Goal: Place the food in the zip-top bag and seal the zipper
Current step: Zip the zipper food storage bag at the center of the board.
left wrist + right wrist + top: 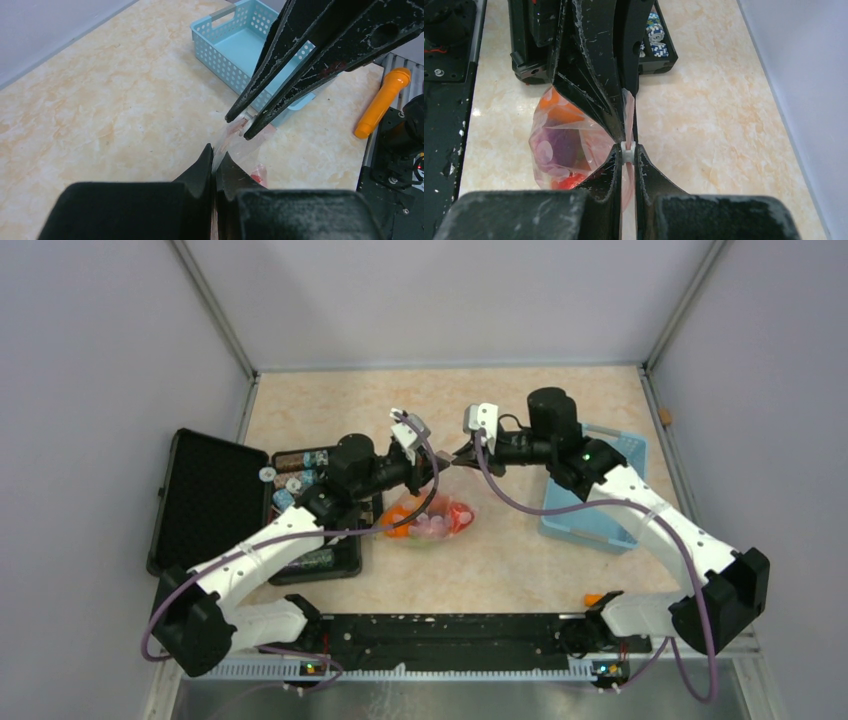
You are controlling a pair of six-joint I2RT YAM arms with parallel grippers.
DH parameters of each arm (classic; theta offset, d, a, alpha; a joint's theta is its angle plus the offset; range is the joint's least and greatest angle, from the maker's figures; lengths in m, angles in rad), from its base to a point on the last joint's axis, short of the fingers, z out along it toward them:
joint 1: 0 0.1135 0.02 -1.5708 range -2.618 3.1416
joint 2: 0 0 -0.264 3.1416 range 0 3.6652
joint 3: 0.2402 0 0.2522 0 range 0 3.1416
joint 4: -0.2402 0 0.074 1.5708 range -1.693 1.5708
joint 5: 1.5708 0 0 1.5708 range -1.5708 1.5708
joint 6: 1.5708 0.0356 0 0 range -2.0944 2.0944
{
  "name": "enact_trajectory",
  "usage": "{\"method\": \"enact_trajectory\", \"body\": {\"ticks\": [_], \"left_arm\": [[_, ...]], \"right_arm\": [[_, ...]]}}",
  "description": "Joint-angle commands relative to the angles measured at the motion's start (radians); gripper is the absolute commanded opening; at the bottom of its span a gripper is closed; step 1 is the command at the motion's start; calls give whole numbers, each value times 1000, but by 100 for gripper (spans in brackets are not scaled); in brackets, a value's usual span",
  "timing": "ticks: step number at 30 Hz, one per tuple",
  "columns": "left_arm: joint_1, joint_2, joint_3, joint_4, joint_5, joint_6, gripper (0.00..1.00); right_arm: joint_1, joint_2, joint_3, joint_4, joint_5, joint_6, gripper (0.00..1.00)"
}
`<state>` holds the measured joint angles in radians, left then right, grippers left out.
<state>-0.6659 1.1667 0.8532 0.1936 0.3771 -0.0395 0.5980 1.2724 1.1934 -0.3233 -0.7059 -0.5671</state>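
Right wrist, right tool point(628, 150) pinching zipper point(629, 110) at its slider, left tool point(216, 151) clamping zip-top bag point(555, 150) rim beyond, food point(563, 115) inside

One clear crinkly plastic bag point(432, 521) with one pinkish-red zipper strip point(629, 112). Right of the bag are one light-blue perforated plastic basket point(630, 448) and one orange cylindrical handle point(382, 102). Left of it is one open black case point(210, 500). Two black two-finger tools are at the bag's top: left tool point(214, 152), right tool point(626, 152). The glossy toy fruits point(559, 115) inside are too jumbled to count.

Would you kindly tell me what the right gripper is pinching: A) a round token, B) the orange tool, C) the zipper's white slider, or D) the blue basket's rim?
C: the right wrist view shows the white slider clamped in the right gripper at the edge of the zip-top bag.
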Motion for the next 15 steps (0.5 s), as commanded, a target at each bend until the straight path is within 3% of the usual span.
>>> {"method": "enact_trajectory", "body": {"ticks": [1, 11, 13, 15], "left_arm": [[12, -58, 1, 106, -39, -2, 0], [12, -40, 20, 85, 16, 6, 2], [12, -25, 43, 57, 74, 11, 24], [12, -4, 72, 15, 133, 15, 30]], "right_arm": [[-9, 28, 44, -134, 48, -32, 0], [-9, 19, 28, -57, 53, 12, 0], [-9, 19, 29, -51, 55, 12, 0], [-9, 18, 29, -52, 52, 10, 0]]}}
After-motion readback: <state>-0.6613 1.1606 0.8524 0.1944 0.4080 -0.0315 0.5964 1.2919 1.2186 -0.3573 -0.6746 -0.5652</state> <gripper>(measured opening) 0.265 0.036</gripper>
